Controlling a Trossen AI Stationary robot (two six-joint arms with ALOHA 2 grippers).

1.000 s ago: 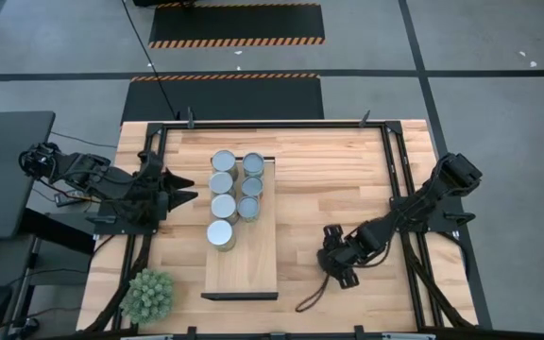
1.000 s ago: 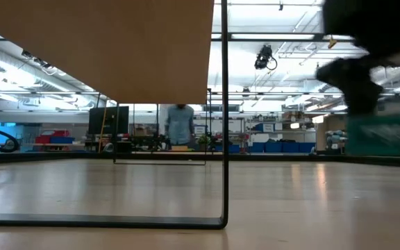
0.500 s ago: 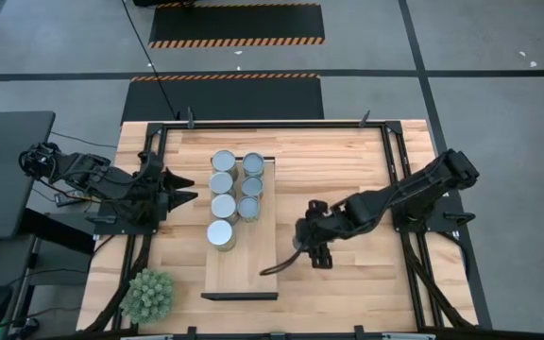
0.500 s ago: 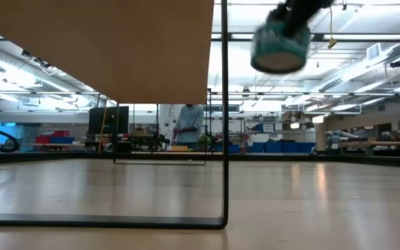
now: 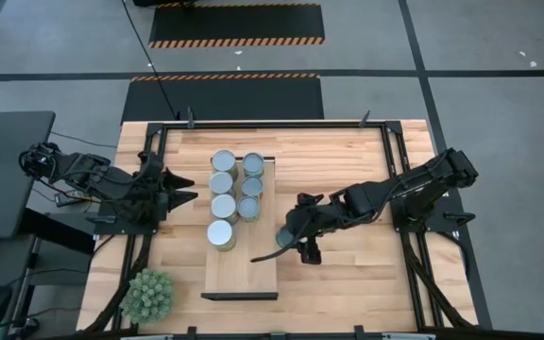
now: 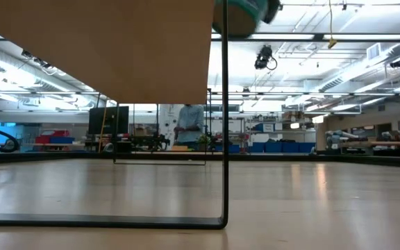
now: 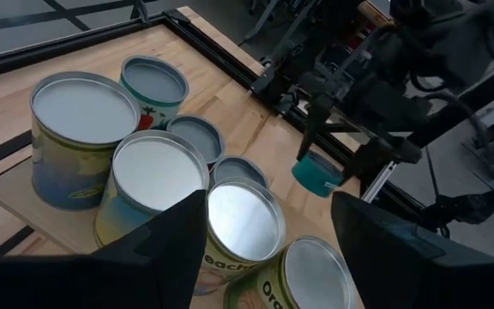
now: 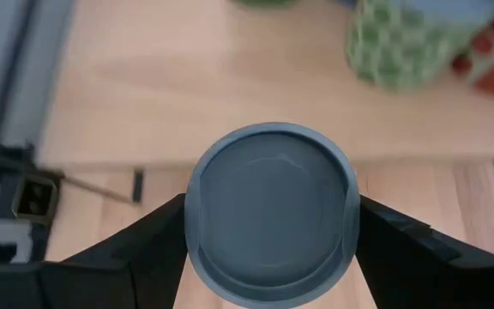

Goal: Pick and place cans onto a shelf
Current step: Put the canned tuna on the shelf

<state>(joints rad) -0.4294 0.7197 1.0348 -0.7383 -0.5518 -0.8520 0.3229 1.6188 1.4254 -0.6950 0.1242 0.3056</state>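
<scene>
While the left gripper waits with fingers apart beside the seven cans on the shelf, the right gripper hangs in the air just off the shelf's edge, clamped on an eighth can, rows standing ahead of it.

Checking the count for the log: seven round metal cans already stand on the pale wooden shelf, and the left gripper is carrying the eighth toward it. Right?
Not quite: the right gripper carries the eighth can, as the high view and right wrist view show. The left gripper waits open beside the pale wooden shelf, holding nothing. Seven round metal cans do stand on that shelf.
</scene>
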